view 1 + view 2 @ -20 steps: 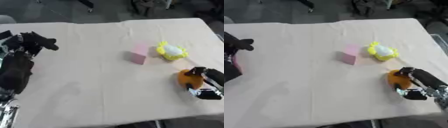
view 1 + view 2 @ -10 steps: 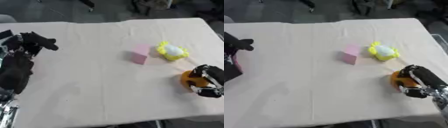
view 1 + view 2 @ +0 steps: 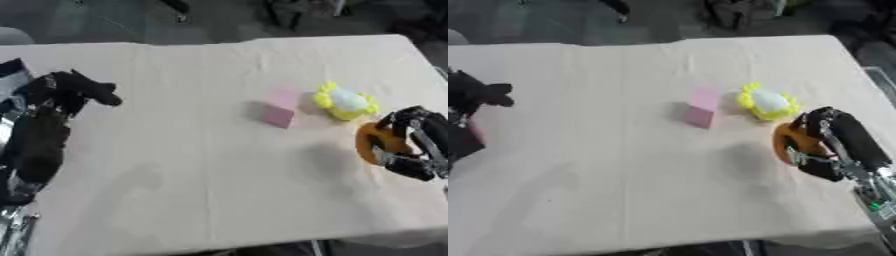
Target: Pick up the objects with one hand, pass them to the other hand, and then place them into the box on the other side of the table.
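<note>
1. The robot's black left hand [image 3: 74,91] shows at about nine o'clock in the left eye view, above the cream cloth-covered surface [image 3: 192,165]. Its fingers are bent inward and nothing shows inside them; a thumb or finger sticks out toward three o'clock.
2. A small pink block with a paler top face [image 3: 282,108] lies just past the middle of the surface, toward two o'clock, touching nothing.
3. A yellow soft toy with a pale bluish-white centre and lobed yellow edge [image 3: 345,101] lies just beside the pink block, on its three o'clock side, with a narrow strip of cloth between them.
4. A round orange object [image 3: 796,143] sits at the toy's five o'clock, very near it. It is lifted off the cloth.
5. The robot's black right hand [image 3: 837,145] comes in from four o'clock, its fingers curled over the orange object's top and its thumb hooked under the lower side, holding it.
</note>
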Controlling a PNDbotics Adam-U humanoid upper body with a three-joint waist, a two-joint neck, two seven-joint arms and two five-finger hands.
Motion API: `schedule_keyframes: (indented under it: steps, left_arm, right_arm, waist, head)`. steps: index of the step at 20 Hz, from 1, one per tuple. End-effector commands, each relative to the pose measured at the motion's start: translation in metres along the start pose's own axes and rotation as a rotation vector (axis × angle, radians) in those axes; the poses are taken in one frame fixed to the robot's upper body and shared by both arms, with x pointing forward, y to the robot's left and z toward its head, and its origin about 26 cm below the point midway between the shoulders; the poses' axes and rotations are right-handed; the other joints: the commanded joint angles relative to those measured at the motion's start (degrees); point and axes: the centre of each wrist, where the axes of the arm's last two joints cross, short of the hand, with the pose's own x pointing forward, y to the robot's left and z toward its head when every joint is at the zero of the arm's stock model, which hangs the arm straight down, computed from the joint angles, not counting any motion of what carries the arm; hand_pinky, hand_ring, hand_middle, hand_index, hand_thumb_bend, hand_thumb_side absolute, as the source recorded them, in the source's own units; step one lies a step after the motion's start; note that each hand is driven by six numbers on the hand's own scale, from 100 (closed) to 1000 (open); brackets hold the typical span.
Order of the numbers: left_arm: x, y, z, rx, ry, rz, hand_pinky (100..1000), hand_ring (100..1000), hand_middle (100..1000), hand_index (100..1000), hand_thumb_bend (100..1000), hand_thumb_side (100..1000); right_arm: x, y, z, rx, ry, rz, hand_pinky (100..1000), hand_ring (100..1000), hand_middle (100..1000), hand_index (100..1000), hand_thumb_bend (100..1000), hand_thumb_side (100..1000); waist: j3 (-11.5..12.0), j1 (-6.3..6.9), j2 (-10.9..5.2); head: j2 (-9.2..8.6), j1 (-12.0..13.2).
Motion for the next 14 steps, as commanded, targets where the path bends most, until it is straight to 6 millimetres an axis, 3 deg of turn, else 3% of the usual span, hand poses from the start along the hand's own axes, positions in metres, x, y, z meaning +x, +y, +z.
schedule_keyframes:
  steps: [1,9,14]
  left_arm:
    - [-0.001,-0.002,0.001,-0.057,0.036,-0.09,848,616,518,664,745,633]
    - [-0.036,-0.022,-0.011,-0.279,0.121,-0.202,857,662,543,696,749,604]
    - [-0.042,-0.036,-0.03,-0.444,0.078,-0.3,869,761,636,772,802,584]
  right_arm:
    - [0.017,-0.022,-0.02,-0.023,-0.085,-0.061,706,354,194,331,100,198]
    - [0.042,-0.036,-0.057,0.003,-0.245,-0.246,702,357,194,330,100,280]
    - [0.055,-0.038,-0.075,0.023,-0.356,-0.316,702,359,195,332,100,298]
  waist:
    - [-0.1,-0.05,-0.44]
    - [0.5,-0.46,-0.72]
    - [1.1,-0.71,-0.77]
  head:
    - [-0.11,0.2]
    - [-0.11,1.1]
    - [-0.11,3.2]
